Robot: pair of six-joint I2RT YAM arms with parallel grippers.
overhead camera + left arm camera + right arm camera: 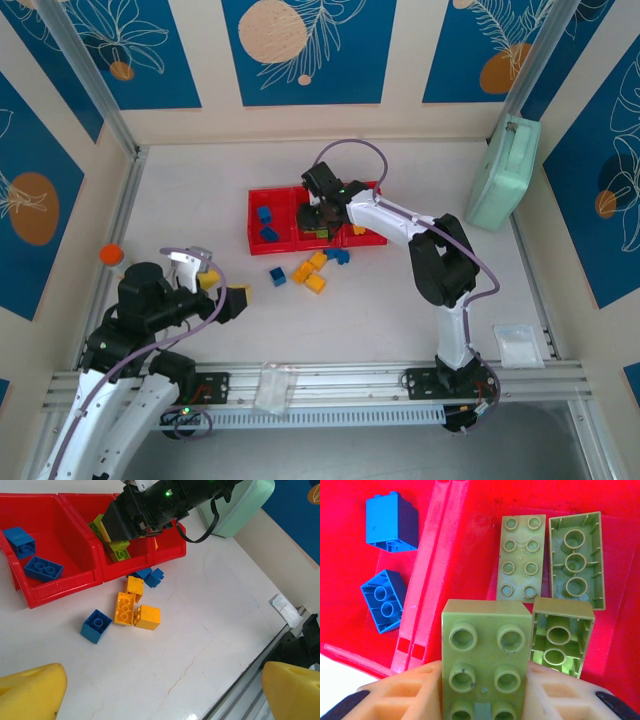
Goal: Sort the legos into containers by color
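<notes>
So you've got four green legos [520,557], two binned blues [382,600], six loose legos [124,608]; left gripper [160,690] spread, right gripper [484,695] pinch unclear.

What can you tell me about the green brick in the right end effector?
The lime green brick is plastic, two hollow studs wide, studs facing the wrist camera, its near end hidden. The right end effector clasps its long sides. It is over the red middle bin, beside three other green bricks.

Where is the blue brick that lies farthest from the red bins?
Top view: the blue brick lies on the table, just left of the yellow bricks, on the near side of the red bins.
</notes>
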